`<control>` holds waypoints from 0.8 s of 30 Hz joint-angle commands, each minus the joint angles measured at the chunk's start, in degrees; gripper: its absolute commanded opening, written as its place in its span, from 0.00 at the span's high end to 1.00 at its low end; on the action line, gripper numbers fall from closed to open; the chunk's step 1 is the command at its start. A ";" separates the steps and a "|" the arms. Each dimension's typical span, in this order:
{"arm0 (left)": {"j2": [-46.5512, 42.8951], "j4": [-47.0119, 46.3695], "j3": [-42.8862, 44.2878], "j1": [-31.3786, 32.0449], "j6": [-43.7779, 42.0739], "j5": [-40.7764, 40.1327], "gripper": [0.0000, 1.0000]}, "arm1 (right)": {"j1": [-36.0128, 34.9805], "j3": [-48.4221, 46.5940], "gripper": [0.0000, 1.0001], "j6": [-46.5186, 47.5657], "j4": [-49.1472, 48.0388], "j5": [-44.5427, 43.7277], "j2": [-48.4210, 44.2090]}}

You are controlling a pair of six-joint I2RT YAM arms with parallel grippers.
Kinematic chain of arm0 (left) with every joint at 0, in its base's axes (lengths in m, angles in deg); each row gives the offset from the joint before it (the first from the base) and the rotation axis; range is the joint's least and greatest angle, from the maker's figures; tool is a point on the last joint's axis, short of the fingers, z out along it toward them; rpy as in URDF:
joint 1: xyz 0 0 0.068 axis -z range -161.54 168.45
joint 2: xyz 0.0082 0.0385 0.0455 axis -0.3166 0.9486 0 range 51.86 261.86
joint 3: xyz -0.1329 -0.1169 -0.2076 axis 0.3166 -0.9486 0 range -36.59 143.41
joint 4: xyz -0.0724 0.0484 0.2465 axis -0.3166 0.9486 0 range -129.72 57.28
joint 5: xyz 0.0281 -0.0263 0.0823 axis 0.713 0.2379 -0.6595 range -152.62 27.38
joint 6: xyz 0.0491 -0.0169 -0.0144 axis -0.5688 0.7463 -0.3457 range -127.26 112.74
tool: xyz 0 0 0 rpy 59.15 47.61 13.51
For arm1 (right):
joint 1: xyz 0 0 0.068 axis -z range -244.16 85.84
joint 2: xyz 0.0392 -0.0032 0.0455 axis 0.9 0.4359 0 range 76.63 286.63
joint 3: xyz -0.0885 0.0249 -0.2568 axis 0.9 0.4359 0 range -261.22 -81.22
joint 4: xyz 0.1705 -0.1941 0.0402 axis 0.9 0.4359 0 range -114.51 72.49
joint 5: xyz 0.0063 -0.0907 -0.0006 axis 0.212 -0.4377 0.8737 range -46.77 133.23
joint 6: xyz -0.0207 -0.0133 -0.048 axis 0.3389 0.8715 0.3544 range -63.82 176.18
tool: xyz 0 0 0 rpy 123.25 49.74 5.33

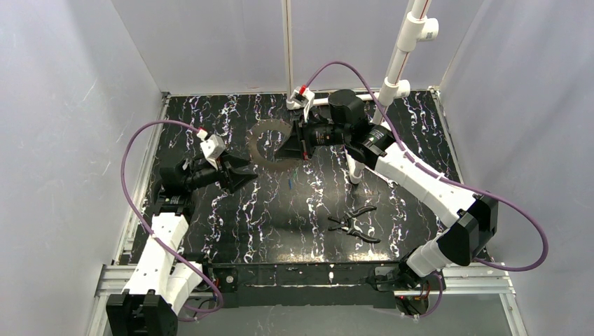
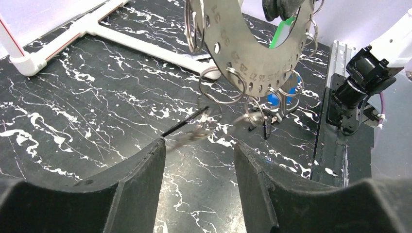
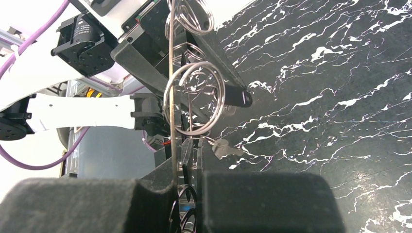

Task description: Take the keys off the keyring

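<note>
**Over the table's far half: plate held up, left tool waiting**

Toward the back of the table [image 1: 210, 224], the right tool [image 1: 293, 143] is clamped on one end of a crescent metal plate [image 1: 253, 145], holding it on edge and off the surface. Its own wrist view shows the thin plate pinched tight between the two pads. I read that as presentation: lifted like this, the many wire rings threaded through the plate's numbered holes hang free and face the other arm.

The keys dangle from the plate. A blue key [image 2: 276, 99] hangs low on a keyring [image 2: 300, 85] through one hole, its tip near the table. A green key [image 2: 281, 36] sits higher, close under the right tool. Both look attached, so the job seems barely begun.

The left tool [image 2: 199, 145] sits low, just short of the plate, its jaws spread wide with nothing between them. It touches neither ring nor key. It points at the hanging cluster, so a reach for the blue key seems the likely next step, and a fiddly one, given how thin the rings are. Pliers [image 1: 354, 225] lie unused near the front.
</note>
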 commanded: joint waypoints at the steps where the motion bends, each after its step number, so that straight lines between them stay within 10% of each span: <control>1: 0.03 -3.06 -0.53 0.46 -0.45 2.26 0.49 | 0.26 -2.63 0.99 -0.82 -4.50 1.74 0.27; 24: 0.42 -5.49 -1.47 1.20 -1.52 3.39 0.43 | 0.30 -3.20 0.99 -0.86 -4.54 4.22 0.20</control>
